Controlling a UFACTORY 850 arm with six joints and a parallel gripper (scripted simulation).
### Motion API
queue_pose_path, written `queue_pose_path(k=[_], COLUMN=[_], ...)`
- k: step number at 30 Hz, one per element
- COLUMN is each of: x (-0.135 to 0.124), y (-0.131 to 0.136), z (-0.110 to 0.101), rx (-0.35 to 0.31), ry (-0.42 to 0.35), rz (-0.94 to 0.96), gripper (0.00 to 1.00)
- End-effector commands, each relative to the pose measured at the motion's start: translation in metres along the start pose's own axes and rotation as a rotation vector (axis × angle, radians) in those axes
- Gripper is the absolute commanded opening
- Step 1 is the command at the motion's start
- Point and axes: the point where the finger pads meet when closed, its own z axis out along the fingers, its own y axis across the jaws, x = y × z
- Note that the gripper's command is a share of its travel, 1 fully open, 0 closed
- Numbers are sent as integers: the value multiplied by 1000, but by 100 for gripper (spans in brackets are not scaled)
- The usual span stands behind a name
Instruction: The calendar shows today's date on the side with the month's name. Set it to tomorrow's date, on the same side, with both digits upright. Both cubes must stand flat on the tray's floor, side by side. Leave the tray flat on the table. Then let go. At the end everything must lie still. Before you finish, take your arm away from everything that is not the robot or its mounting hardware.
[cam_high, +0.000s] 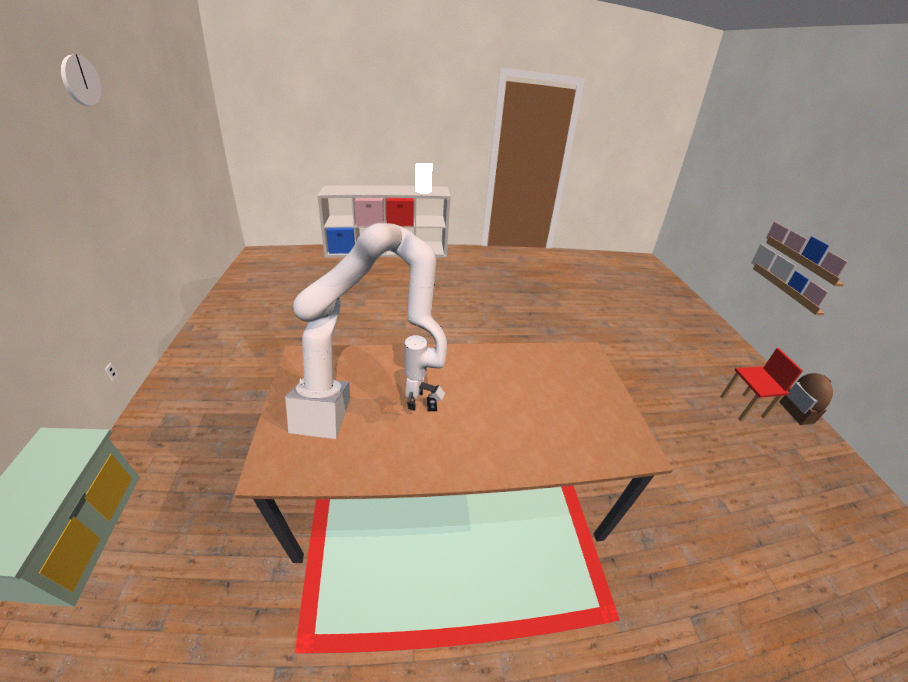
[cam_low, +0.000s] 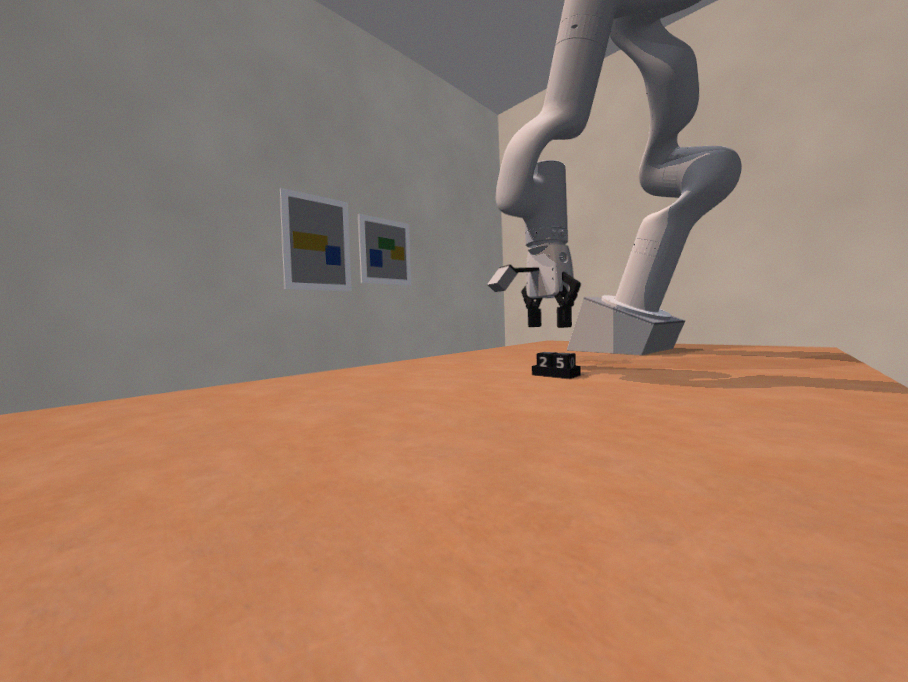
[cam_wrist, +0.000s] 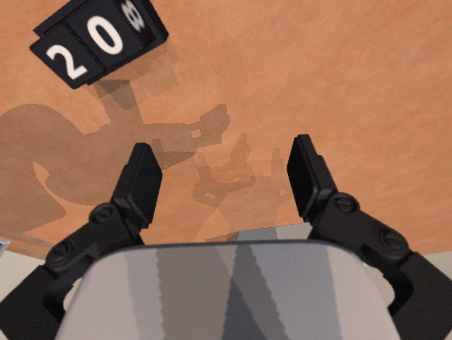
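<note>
The black calendar (cam_low: 555, 364) (cam_wrist: 95, 42) (cam_high: 433, 404) stands on the table with two cubes side by side in a low black tray (cam_low: 555, 373). In the exterior view the side facing the camera reads 2 (cam_low: 543, 361) and 5 (cam_low: 560, 361). In the wrist view the cube tops read 2 (cam_wrist: 67, 60) and 0 (cam_wrist: 105, 35), with an 8 on an end face. I see no month name. My gripper (cam_low: 548, 317) (cam_wrist: 222, 155) (cam_high: 414, 400) is open and empty. It hangs a little above the calendar and to one side, over bare table.
The brown table (cam_low: 440, 513) (cam_high: 513, 433) carries the robot's base block (cam_high: 317, 411) (cam_low: 623, 326) near the calendar. The arm's shadow (cam_wrist: 215, 175) falls on the table under the fingers.
</note>
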Motion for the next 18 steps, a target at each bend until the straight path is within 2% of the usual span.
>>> queue_pose_path(k=[1, 14, 16, 18], x=[2, 8, 8, 9], y=[-1, -7, -7, -9], z=[-1, -3, -3, -4], rx=[1, 2, 2, 2], ry=[6, 7, 7, 8], rz=[-71, -585, -585, -712], gripper=[100, 100, 100, 100])
